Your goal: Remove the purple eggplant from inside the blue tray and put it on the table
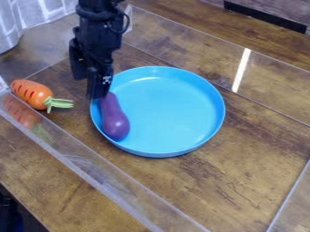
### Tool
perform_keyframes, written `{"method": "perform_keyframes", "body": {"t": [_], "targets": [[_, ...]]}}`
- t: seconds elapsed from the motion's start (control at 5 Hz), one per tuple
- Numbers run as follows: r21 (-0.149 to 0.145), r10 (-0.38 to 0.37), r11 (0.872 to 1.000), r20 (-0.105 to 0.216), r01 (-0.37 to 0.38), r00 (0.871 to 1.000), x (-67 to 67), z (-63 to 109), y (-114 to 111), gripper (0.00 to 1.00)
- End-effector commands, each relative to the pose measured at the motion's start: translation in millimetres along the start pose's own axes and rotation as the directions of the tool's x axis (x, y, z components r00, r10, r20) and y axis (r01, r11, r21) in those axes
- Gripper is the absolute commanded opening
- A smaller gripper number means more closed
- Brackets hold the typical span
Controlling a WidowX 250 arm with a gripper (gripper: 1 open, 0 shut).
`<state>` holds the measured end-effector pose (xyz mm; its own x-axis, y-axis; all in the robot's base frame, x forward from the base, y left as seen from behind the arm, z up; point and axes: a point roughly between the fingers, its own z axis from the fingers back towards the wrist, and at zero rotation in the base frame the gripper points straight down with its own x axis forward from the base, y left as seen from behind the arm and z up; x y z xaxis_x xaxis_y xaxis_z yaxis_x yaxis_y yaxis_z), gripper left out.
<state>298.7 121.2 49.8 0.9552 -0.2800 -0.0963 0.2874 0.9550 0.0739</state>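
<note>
And here's the robot's arm, dark all over, black or close to it, coming into view beyond the blue tray. Chunky, blocky housing up at the top, folks, with small paler glints on its edges. Down on the side nearest the tray it narrows to the gripper, just as dark, slim and angular. Screws are too small to make out.

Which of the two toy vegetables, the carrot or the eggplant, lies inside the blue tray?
The purple eggplant; the orange carrot lies outside it.
</note>
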Motion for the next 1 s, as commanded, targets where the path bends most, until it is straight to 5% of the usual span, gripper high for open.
{"method": "perform_keyframes", "body": {"t": [0.0, 0.2, 0.4, 0.8], "targets": [[0.017, -0.008, 1.0, 0.032, 0.007, 0.999, 5.3, 4.6, -1.0, 1.0], [0.011, -0.013, 1.0, 0.032, 0.013, 0.999, 7.3, -1.9, -3.1, 1.0], [0.014, -0.018, 1.0, 0.028, 0.017, 0.999, 8.8, -7.9, -4.3, 0.0], [0.03, -0.022, 0.999, 0.025, 0.021, 0.999, 7.3, -1.3, 3.1, 0.0]]}}
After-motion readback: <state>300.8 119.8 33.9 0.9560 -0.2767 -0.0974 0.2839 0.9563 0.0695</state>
